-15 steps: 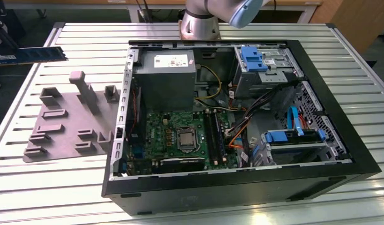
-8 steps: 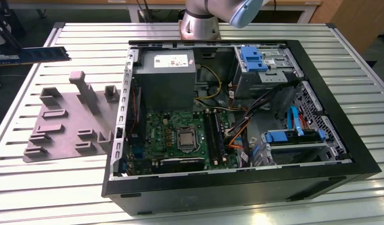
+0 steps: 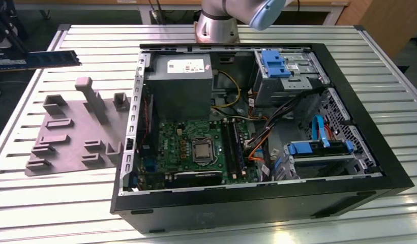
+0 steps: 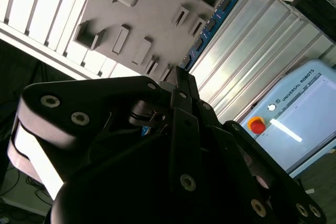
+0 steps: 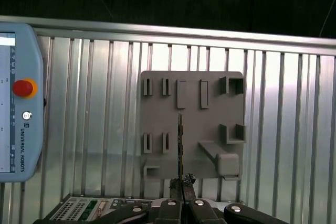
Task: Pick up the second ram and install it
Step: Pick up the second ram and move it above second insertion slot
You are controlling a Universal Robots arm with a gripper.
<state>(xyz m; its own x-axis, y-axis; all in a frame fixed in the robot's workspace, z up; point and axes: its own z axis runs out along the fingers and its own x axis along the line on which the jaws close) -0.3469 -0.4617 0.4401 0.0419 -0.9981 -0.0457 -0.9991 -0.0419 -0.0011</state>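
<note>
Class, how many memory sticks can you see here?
1: the memory stick, held in the gripper, at the exterior view's far left. Others may hide inside the case.

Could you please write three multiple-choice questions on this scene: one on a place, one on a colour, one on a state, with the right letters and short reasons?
1. Where is the memory stick? A plugged into a slot; B held by the gripper; C lying on the floor.
2. What colour is the round button on the control tablet? A green; B red; C blue.
3. How is the computer case? A open, side panel off; B closed; C wrapped in foil.
Answers: 1 B, the fingers pinch it; 2 B, it shows red; 3 A, the motherboard is exposed.
</note>
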